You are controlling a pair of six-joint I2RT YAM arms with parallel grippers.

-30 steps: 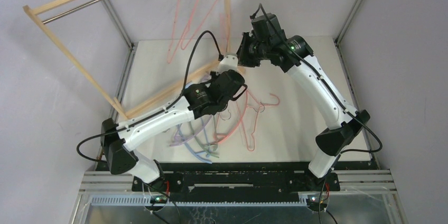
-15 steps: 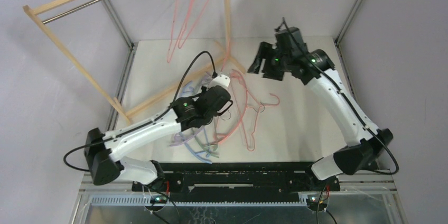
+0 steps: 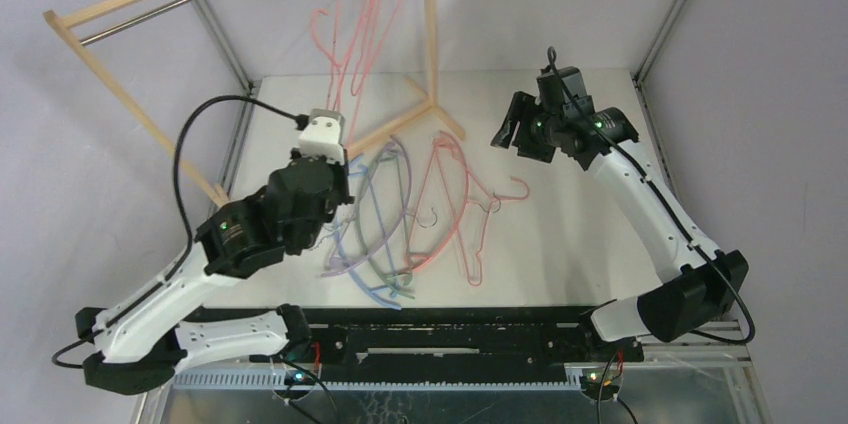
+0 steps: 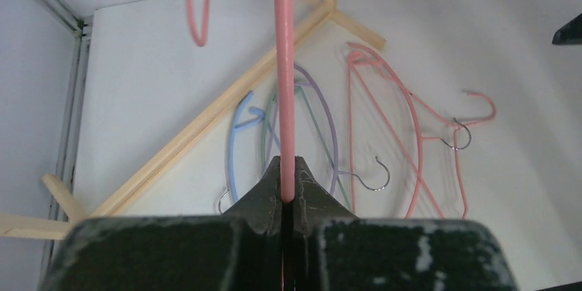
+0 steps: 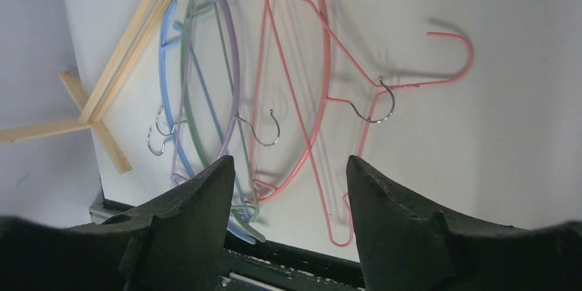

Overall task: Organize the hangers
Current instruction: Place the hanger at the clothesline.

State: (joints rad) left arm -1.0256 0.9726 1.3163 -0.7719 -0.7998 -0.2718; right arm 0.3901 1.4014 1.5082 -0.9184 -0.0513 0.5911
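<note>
1. I've got my left hand (image 4: 283, 191) pinching a pink wire hanger (image 4: 283, 85), left of centre.
2. Right hand (image 5: 288, 167) spread wide, upper right.
3. The other hangers (image 5: 237, 71) are heaped mid tabletop (image 3: 560, 224).

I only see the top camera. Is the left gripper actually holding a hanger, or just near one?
Observer: Holding. The left wrist view shows the left gripper shut on a pink wire hanger.
Operator: And the right one?
Observer: The right gripper is open, with nothing between its fingers.
Operator: What does its camera look down on?
Observer: A blue hanger, a green hanger and a lilac hanger nested together on the table, with a silver hook plainly visible further right.
</note>
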